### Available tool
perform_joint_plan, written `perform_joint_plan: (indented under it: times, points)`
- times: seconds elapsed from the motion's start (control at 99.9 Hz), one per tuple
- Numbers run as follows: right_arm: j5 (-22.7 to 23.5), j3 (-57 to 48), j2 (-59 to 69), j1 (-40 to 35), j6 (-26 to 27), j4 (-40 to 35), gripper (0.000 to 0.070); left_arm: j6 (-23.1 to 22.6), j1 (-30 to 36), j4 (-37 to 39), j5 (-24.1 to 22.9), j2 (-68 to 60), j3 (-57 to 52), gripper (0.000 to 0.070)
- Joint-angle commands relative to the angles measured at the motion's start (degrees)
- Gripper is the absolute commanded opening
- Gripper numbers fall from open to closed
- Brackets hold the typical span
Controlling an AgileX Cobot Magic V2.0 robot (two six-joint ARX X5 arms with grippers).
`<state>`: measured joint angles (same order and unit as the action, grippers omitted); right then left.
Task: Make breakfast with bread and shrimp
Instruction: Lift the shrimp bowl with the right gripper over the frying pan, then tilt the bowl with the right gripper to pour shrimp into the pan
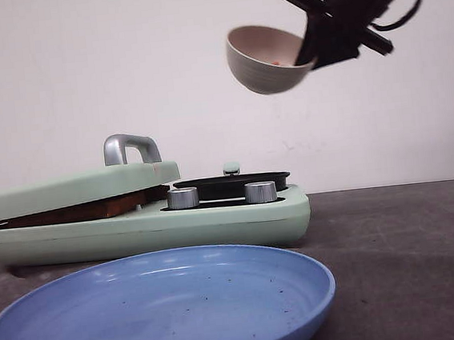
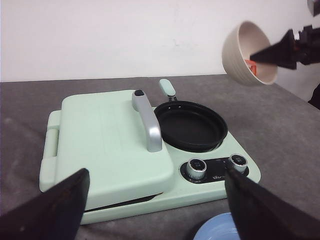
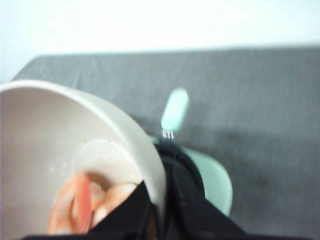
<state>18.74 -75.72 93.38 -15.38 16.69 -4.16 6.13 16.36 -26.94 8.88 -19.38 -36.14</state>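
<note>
My right claw [image 1: 312,49] is clamped on the bowl [image 1: 268,57] rim, high above the pan [image 1: 231,185]. The shrimp [image 3: 82,205] inside looks light and slippery, so I'd tip gently. Left claw [image 2: 155,205] hangs wide open, empty.

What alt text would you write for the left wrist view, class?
The right gripper holds a tilted beige bowl with shrimp above a mint-green breakfast maker, whose lid is closed beside an empty black pan. The left gripper's dark fingers frame the foreground.

A dark grey table [image 1: 405,265] fills the lower frame. On it sit a mint-green breakfast maker [image 1: 147,222] at centre left and a blue plate [image 1: 160,309] in the foreground.
</note>
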Motion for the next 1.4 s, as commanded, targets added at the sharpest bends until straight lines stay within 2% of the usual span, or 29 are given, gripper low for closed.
perform_joint_plan:
  times: [0.0,0.16,0.38,0.541,0.641,0.781,0.891,1.001,1.231,1.391]
  points:
    - [-3.0,-1.3,0.6,-1.2,-1.7,2.9,0.0004,0.4,0.2,0.8,-0.4,0.0,-0.2,0.0474]
    - [-8.5,-1.3,1.5,-3.7,-7.4,7.7,0.0004,0.4,0.2,0.8,-0.3,0.0,-0.2,0.0474]
    - [-17.0,-1.3,5.1,-7.6,-19.1,11.8,0.0004,0.4,0.2,0.8,-0.3,0.0,-0.2,0.0474]
    - [-22.3,-1.3,9.5,-10.5,-28.7,15.0,0.0004,0.4,0.2,0.9,-0.3,0.0,-0.2,0.0474]
    - [-27.5,-1.3,11.4,-12.2,-34.4,17.8,0.0004,0.4,0.2,0.8,-0.3,0.0,-0.2,0.0474]
    - [-35.6,-1.2,13.7,-14.7,-45.4,22.5,0.0004,0.4,0.2,0.8,-0.3,0.0,-0.2,0.0474]
    - [-37.8,-1.2,14.5,-16.3,-50.6,24.2,0.0003,0.4,0.2,0.8,-0.3,0.0,-0.2,0.0474]
    - [-43.2,-1.2,14.9,-17.3,-56.9,28.6,0.0003,0.4,0.2,0.8,-0.3,0.0,-0.2,0.0474]
    - [-44.8,-1.2,14.9,-18.4,-69.3,33.6,0.0003,0.1,0.2,1.0,-0.3,0.0,-0.2,0.0474]
    - [-46.7,-1.2,14.9,-18.4,-70.1,35.5,0.0003,-0.2,0.2,1.0,-0.3,0.0,-0.2,0.0474]
